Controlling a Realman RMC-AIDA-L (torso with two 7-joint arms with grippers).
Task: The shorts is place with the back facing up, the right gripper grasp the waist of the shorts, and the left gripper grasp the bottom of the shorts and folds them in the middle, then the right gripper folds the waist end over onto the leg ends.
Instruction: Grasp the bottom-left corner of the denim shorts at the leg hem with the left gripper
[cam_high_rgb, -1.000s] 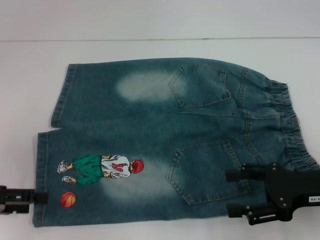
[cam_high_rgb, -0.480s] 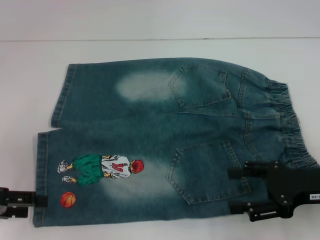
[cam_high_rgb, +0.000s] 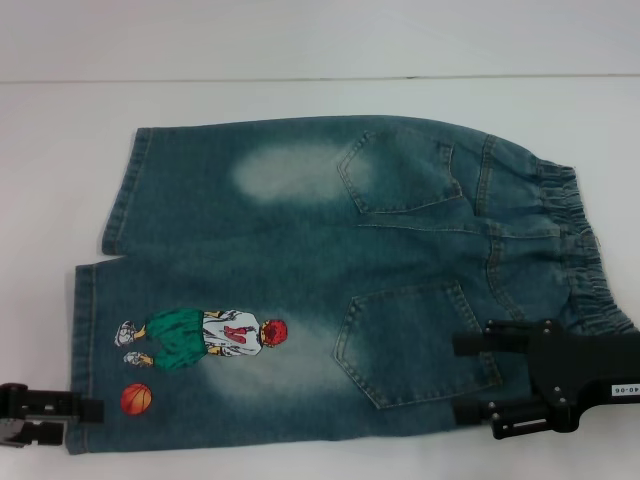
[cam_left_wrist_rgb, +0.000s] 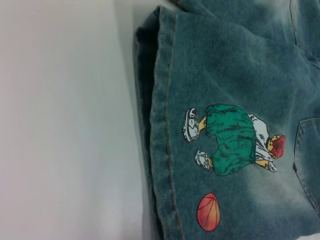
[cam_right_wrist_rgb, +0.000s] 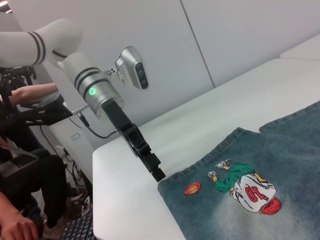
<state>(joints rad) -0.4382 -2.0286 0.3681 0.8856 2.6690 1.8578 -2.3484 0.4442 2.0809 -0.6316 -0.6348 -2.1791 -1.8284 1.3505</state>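
Shorts (cam_high_rgb: 330, 280) flat, waist toward robot's right

Blue faded-denim shorts (cam_high_rgb: 330, 280) lie flat on the white table (cam_high_rgb: 320, 45), elastic waist right, black grippers at both near corners.

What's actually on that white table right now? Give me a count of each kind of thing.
Denim shorts: 1
Back pockets on them: 2
Black grippers: 2, the left gripper at the leg hem and the right gripper by the waist
Total: 3
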